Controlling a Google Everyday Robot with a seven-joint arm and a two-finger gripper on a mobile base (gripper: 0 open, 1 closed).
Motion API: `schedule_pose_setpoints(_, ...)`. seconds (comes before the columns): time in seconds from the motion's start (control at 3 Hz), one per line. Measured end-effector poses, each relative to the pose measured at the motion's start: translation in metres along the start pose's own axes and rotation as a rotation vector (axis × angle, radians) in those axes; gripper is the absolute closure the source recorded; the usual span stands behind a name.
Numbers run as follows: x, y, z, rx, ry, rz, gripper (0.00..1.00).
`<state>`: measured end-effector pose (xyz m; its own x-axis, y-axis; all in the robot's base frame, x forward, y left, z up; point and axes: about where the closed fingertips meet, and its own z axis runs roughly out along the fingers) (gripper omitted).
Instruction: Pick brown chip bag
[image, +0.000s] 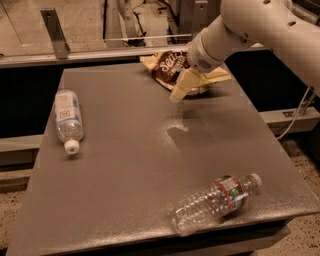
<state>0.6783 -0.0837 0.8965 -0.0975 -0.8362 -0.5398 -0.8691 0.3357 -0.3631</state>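
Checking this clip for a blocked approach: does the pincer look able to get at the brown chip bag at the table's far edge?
Probably yes. The pincer hangs at the near side of the brown chip bag, nothing between them; the left bottle and the front bottle lie far off.
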Motion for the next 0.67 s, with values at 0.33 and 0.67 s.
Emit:
schedule_pose_setpoints(0.33, 0.014, -0.021, 0.010, 0.050, -0.015, 0.019, 0.00)
schedule_pose_setpoints(0.67, 0.026, -0.033, 0.016, 0.083, -0.023, 0.029, 0.00)
